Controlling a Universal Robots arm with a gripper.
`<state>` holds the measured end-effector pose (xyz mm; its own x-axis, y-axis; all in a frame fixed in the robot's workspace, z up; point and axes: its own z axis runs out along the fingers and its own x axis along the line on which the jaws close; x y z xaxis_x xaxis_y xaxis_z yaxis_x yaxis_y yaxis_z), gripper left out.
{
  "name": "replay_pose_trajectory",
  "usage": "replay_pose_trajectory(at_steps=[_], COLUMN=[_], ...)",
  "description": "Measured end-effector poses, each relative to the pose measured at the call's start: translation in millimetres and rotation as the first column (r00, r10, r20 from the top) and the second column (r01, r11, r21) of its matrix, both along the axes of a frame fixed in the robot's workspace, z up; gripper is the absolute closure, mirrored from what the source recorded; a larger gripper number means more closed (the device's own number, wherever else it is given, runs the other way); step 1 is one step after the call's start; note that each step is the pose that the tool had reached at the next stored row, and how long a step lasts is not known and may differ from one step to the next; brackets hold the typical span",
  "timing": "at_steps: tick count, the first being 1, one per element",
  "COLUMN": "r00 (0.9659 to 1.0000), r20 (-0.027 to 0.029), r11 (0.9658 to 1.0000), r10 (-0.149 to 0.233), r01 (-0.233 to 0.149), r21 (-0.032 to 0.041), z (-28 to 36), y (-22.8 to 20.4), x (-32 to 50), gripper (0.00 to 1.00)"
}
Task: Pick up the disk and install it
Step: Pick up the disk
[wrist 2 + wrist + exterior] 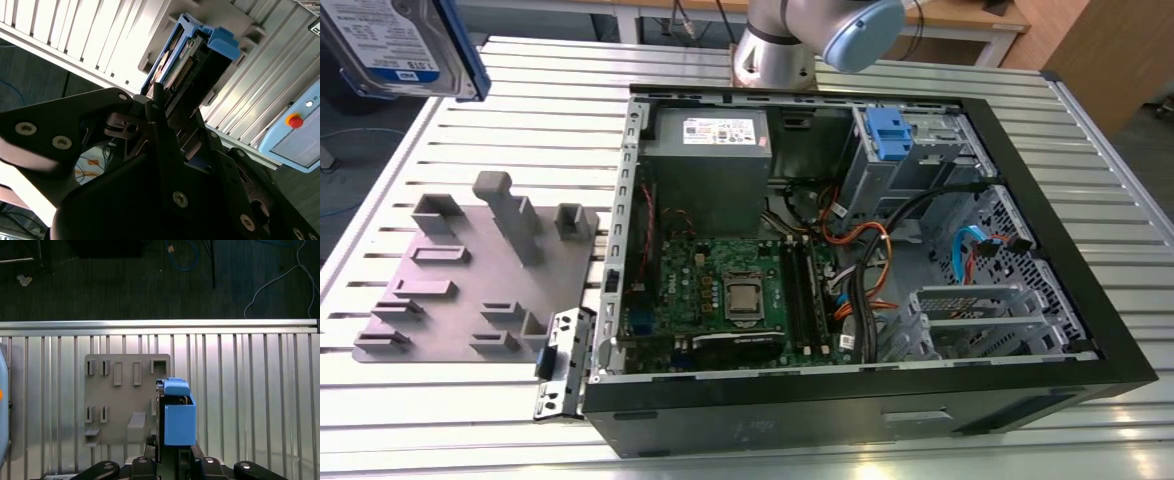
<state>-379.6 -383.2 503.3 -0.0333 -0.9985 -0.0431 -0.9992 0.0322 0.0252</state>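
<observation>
The disk [394, 45] hangs high over the far corner of the worktop [440, 420], at the exterior view's left, well clear of everything below. The hand [175, 107] is clamped shut on its near end, so the drive sticks straight out from the wrist, probably so it can go end-first into a slot. Below it, in the first wrist view, lies the grey holder plate [125, 390], its cradles bare. The open computer case [854, 400] sits beside that plate, side panel off, its drive cage [921, 150] exposed, ready to receive the disk.
</observation>
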Motion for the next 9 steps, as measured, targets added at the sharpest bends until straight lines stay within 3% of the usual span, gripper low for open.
replay_pose_trajectory(at_steps=[9], r00=[1.0], r20=[0.0], r11=[1.0], r10=[0.0], r01=[0.0], r21=[0.0], z=[0.0], y=[0.0], x=[11.1], gripper=[0.65])
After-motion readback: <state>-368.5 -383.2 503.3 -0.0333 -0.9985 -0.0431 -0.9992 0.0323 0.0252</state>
